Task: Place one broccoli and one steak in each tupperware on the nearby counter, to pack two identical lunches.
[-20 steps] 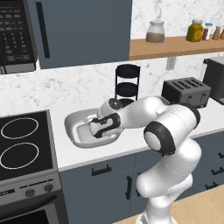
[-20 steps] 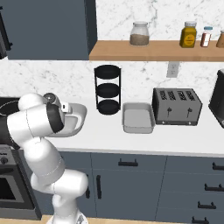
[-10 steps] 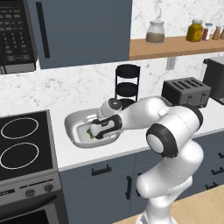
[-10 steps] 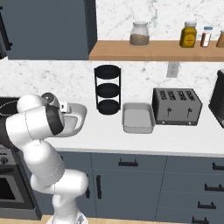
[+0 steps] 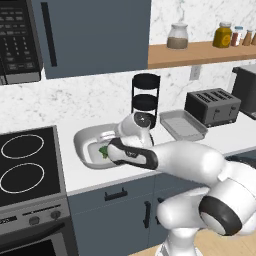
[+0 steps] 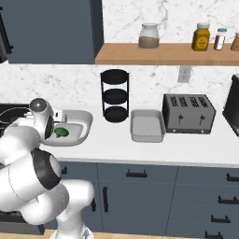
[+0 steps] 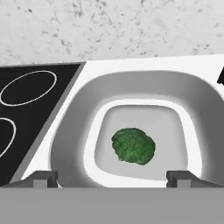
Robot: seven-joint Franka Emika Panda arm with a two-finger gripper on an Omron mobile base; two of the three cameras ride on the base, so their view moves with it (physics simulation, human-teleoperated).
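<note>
Even, bright light; soft shadows

The long white countertop (image 5: 100, 175) is viewed from behind and left of the arm in the left base view, looking forward and down. The same countertop (image 6: 154, 149) is seen from behind and right in the right base view, from slightly farther back. The large light-grey oval-cornered container (image 5: 87, 142) (image 6: 84, 122) and the black three-tier round rack (image 5: 145, 100) (image 6: 115, 95) are shared by both. That container (image 7: 70, 131) is looked into steeply and closely in the hand view.
</note>
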